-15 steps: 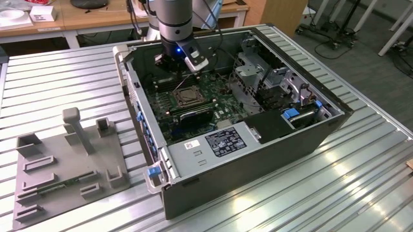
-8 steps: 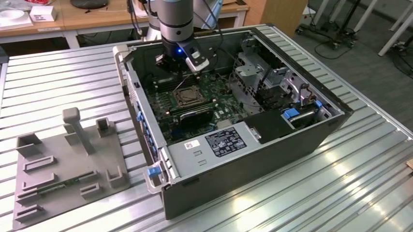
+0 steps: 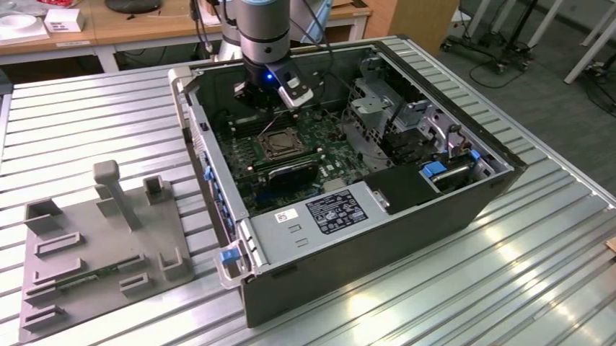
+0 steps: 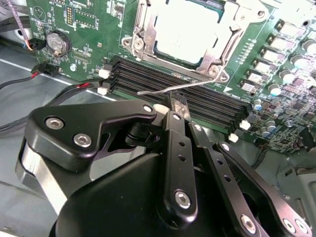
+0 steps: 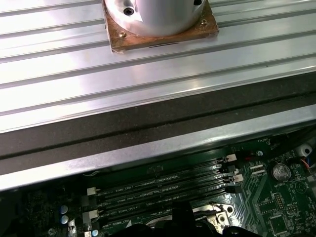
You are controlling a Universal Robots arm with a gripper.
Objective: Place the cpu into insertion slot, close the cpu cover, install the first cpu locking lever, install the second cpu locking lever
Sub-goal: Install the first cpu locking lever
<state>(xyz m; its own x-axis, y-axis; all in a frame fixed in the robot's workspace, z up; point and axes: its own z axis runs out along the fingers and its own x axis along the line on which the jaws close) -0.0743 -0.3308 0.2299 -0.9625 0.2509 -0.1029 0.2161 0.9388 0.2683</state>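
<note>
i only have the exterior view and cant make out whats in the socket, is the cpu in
Observer: Yes. In the second wrist view the pale cpu is seated, and the cpu cover lies closed over its edges.
Operator: ok and what is the arm actually at, i just see it over the board
Observer: The gripper is right at a thin silver locking lever. The lever is not latched. It sticks out across the black memory slots, away from the socket. The gripper does not grip it, at most it only touches it.
</note>
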